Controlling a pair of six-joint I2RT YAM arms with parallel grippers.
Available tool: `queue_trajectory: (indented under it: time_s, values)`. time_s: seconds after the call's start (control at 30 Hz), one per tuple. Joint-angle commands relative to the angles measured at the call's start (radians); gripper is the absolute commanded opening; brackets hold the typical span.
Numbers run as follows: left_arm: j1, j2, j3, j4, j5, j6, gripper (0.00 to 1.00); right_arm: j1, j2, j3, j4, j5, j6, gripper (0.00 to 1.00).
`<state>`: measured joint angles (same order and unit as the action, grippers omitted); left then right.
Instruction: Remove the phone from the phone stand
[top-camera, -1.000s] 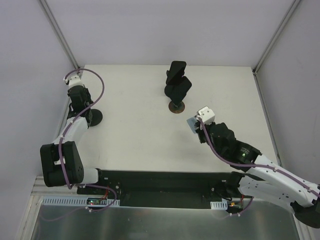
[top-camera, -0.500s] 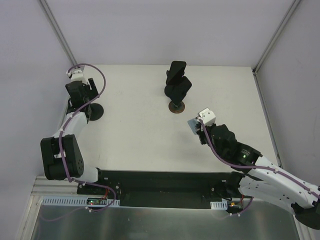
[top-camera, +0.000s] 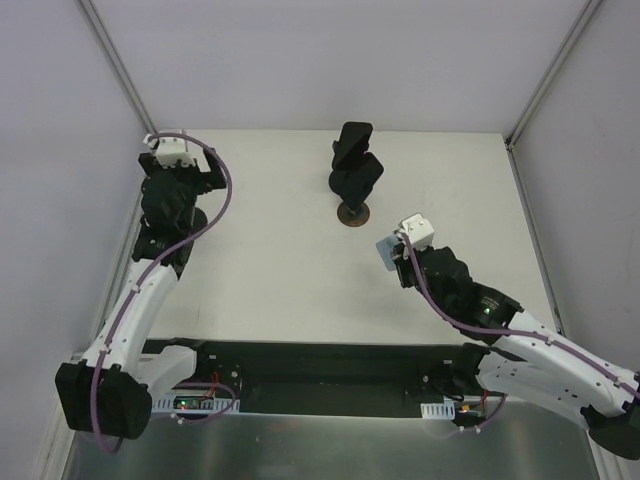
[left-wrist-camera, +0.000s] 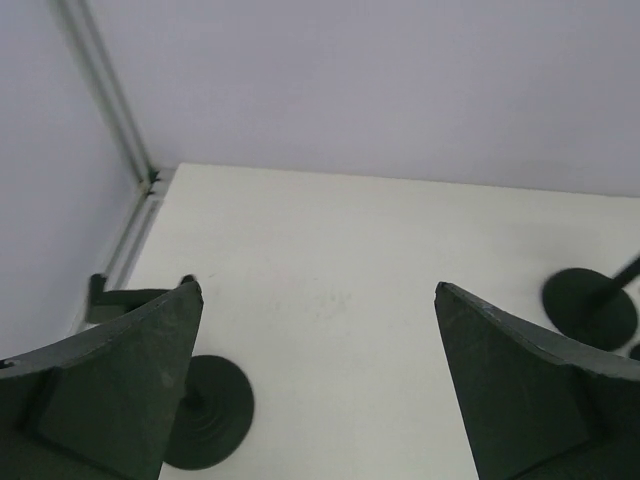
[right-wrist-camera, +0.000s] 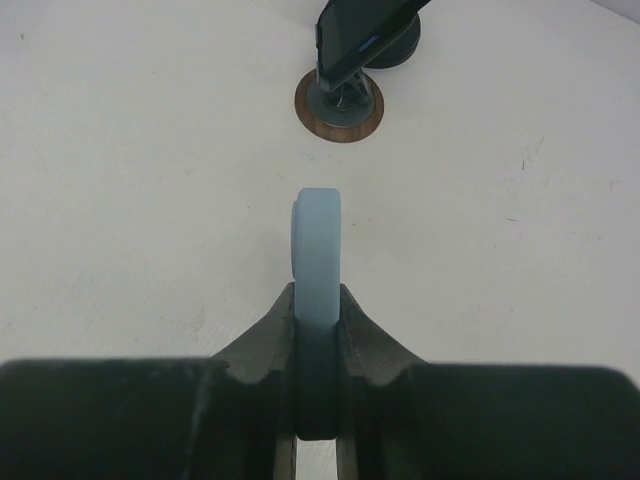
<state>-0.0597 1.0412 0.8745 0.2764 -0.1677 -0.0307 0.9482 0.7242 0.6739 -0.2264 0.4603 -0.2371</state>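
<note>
My right gripper is shut on a light blue phone, held edge-on above the table; from above the phone shows at the gripper's tip, right of centre. The phone stand, black on a brown round base, stands at the back centre, beyond the phone and apart from it; the right wrist view has the phone stand straight ahead. My left gripper is open wide with nothing between its fingers, raised over the table's back left.
A black round-based stand sits on the table below my left finger, partly hidden under the left arm from above. Another black stand is behind the central one. Walls and corner posts close off the back and sides.
The left gripper has opened wide, let go of the black round-based stand and risen away from it. The right arm with the phone has stayed in place.
</note>
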Motion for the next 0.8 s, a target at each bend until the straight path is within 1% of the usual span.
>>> queue_trajectory:
  time_s: [0.0, 0.03, 0.17, 0.23, 0.27, 0.3, 0.33, 0.37, 0.43, 0.47, 0.53, 0.57, 0.6, 0.7, 0.77]
  values:
    - [-0.153, -0.084, 0.004, -0.011, -0.059, 0.097, 0.99, -0.020, 0.018, 0.073, 0.015, 0.032, 0.079, 0.01]
    - [-0.220, -0.102, -0.006, -0.009, -0.059, 0.109, 0.99, -0.031, 0.021, 0.076, 0.009, 0.032, 0.091, 0.01]
    - [-0.340, -0.113, -0.031, -0.013, -0.035, 0.123, 0.99, -0.072, 0.038, 0.084, -0.017, 0.006, 0.168, 0.01]
    - [-0.391, -0.103, -0.046, -0.011, -0.030, 0.123, 0.99, -0.118, 0.055, 0.090, -0.037, -0.037, 0.228, 0.01]
    - [-0.452, -0.096, -0.048, -0.009, -0.024, 0.124, 0.99, -0.136, 0.060, 0.090, -0.044, -0.060, 0.235, 0.01]
    - [-0.483, -0.087, -0.054, -0.008, -0.023, 0.132, 0.99, -0.176, 0.069, 0.092, -0.051, -0.081, 0.305, 0.01]
    - [-0.523, -0.066, -0.058, 0.000, -0.024, 0.140, 0.99, -0.198, 0.073, 0.086, -0.051, -0.131, 0.330, 0.01]
    - [-0.590, -0.052, -0.063, 0.023, -0.021, 0.159, 0.99, -0.218, 0.076, 0.084, -0.051, -0.158, 0.355, 0.01]
    - [-0.670, -0.012, -0.083, 0.059, -0.024, 0.184, 0.99, -0.281, 0.083, 0.079, -0.053, -0.227, 0.433, 0.01]
    - [-0.745, 0.002, -0.091, 0.110, -0.026, 0.208, 0.99, -0.298, 0.087, 0.078, -0.051, -0.244, 0.459, 0.01]
    - [-0.807, 0.054, -0.115, 0.161, -0.015, 0.251, 0.99, -0.342, 0.093, 0.076, -0.050, -0.285, 0.519, 0.01]
    - [-0.842, 0.072, -0.121, 0.214, -0.016, 0.265, 0.99, -0.351, 0.098, 0.075, -0.050, -0.294, 0.536, 0.01]
    - [-0.891, 0.095, -0.126, 0.234, -0.016, 0.281, 0.99, -0.374, 0.104, 0.075, -0.050, -0.317, 0.551, 0.01]
    - [-0.985, 0.190, -0.111, 0.294, -0.044, 0.339, 0.99, -0.410, 0.112, 0.073, -0.050, -0.380, 0.620, 0.01]
    - [-1.015, 0.261, -0.097, 0.311, -0.064, 0.377, 0.99, -0.425, 0.113, 0.072, -0.039, -0.416, 0.651, 0.01]
